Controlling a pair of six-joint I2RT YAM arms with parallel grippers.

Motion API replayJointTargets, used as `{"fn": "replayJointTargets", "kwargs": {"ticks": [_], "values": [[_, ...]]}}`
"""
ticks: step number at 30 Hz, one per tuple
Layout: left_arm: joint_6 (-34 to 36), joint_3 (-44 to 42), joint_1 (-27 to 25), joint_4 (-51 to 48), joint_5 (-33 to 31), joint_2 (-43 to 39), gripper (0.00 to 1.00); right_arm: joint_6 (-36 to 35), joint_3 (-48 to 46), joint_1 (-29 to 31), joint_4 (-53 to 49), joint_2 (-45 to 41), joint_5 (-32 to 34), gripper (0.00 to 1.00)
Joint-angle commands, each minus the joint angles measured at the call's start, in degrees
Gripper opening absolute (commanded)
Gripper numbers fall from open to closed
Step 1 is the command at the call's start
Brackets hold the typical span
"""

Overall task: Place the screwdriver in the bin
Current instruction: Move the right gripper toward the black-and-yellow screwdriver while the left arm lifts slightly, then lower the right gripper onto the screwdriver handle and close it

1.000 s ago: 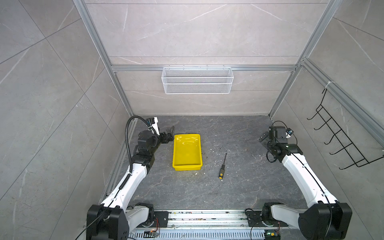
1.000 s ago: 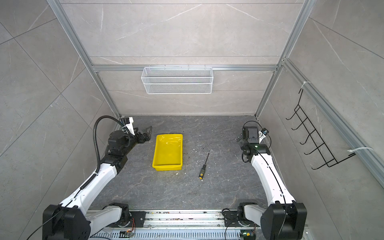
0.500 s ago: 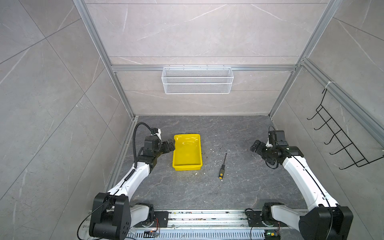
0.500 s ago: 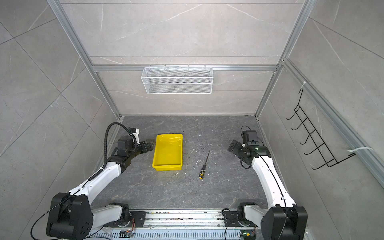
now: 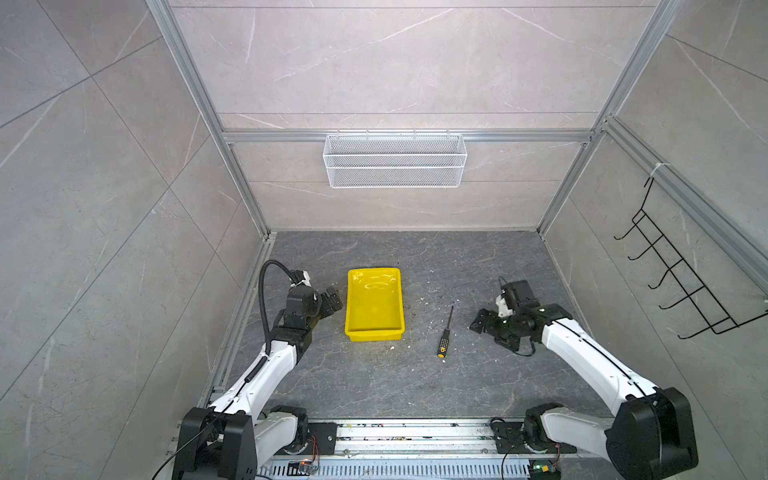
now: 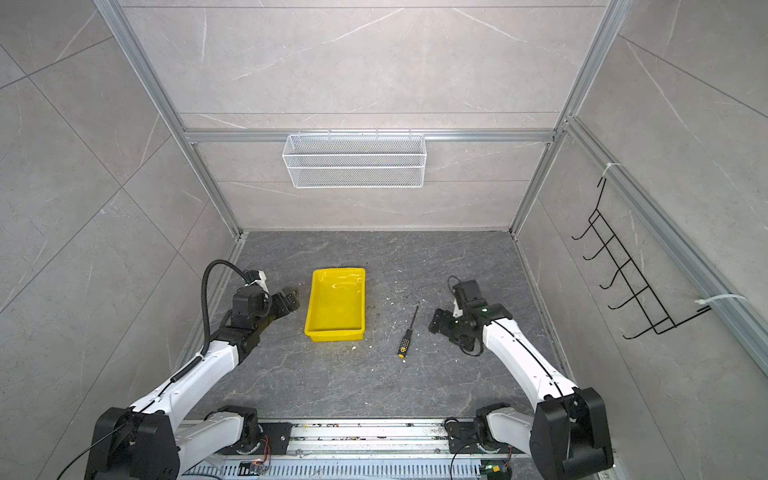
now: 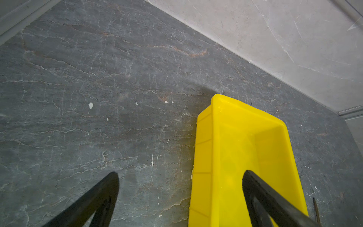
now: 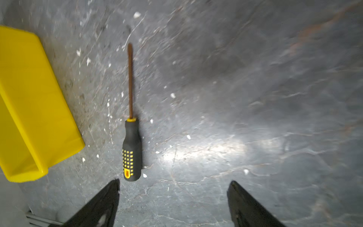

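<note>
The screwdriver [image 5: 446, 332] [image 6: 409, 330] lies flat on the dark stone floor, just right of the bin, tip toward the back wall. Its black, yellow-dotted handle [image 8: 132, 149] is nearest the front. The yellow bin [image 5: 374, 307] [image 6: 336, 307] stands empty. My right gripper [image 5: 478, 326] [image 6: 436, 324] hangs low, just right of the screwdriver. It is open [image 8: 174, 181], and the handle end lies just beyond one fingertip, untouched. My left gripper [image 5: 332, 301] [image 6: 291, 301] is open [image 7: 180, 174] close beside the bin's [image 7: 245, 147] left wall, holding nothing.
A white wire-mesh basket [image 5: 395, 162] hangs on the back wall and a black hook rack [image 5: 681, 278] on the right wall. White specks litter the floor around the screwdriver. A metal rail [image 5: 395, 432] with the arm bases runs along the front edge.
My right gripper has come down and moved left, close to the screwdriver. The left gripper has dropped lower beside the bin. Screwdriver and bin have not moved.
</note>
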Motion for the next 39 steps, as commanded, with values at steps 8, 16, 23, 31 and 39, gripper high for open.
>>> {"fn": "replayJointTargets", "kwargs": {"ticks": [8, 16, 23, 31, 39], "values": [[-0.73, 0.39, 0.08, 2.25, -3.37, -1.79, 1.0, 13.68, -0.17, 7.42, 11.92, 9.71, 7.91, 0.65], [-1.63, 1.9, 0.05, 2.48, -1.31, 2.22, 1.0, 13.65, 0.02, 12.96, 13.01, 12.42, 8.32, 0.65], [-3.8, -0.03, 0.06, 2.67, -3.14, -0.69, 1.0, 14.94, 3.41, 18.9, 12.84, 19.14, 13.46, 0.58], [-9.55, 1.36, 0.76, -0.24, -5.93, 3.56, 1.0, 19.32, 6.37, 22.37, 9.17, 23.88, 17.34, 0.47], [-11.19, -1.6, 0.82, 2.45, -5.63, 1.58, 1.0, 21.1, 4.2, 26.06, 6.67, 23.48, 22.88, 0.44]]}}
